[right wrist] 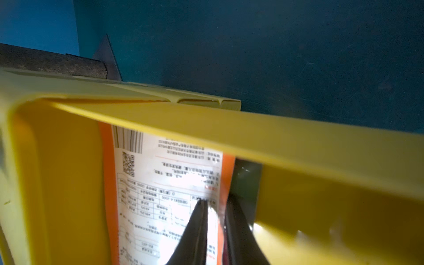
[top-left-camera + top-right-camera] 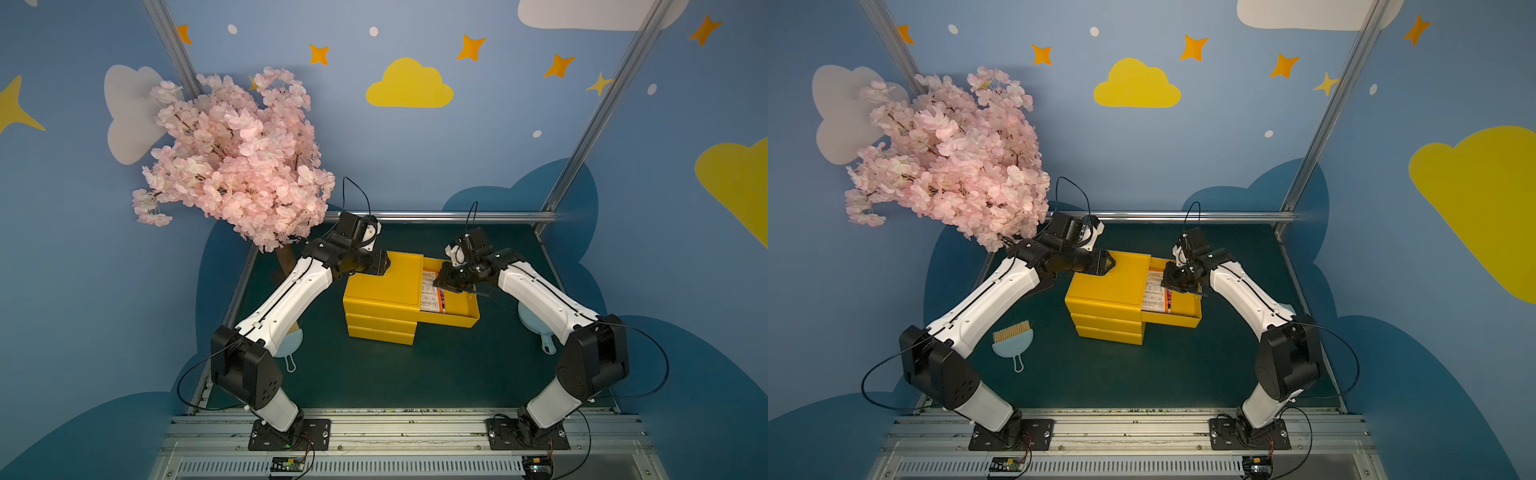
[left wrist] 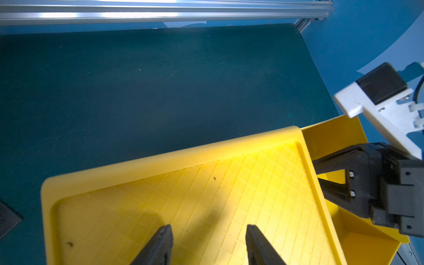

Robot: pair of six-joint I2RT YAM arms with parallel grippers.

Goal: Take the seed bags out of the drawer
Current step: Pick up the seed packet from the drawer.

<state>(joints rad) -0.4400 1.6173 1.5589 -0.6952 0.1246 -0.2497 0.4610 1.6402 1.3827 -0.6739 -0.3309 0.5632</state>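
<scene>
— What lies nearest on the tabletop [image 2: 415, 374]?
— A light-blue hand brush [image 2: 1012, 338], close to the left arm and well apart from the yellow cabinet [image 2: 382, 286].
— And the drawer [image 2: 449, 321]?
— It is the highest of three and stands pulled out toward the right arm. The seed bag [image 1: 160, 183] lies flat inside, white printed back up, with orange bands along its long sides. A dark-pink strip of a second packet [image 2: 441, 300] shows just beside its edge.
— What is the right claw [image 1: 215, 200] doing?
— It reaches down into the drawer, jaws narrow, pinching the seed bag's orange long edge, which crinkles up between them.
— The left claw [image 3: 208, 227]?
— It sits low over the cabinet's gridded top, jaws partly apart, holding nothing.
— And behind?
— A pink blossom tree [image 2: 232, 158] stands at the far left corner.
</scene>
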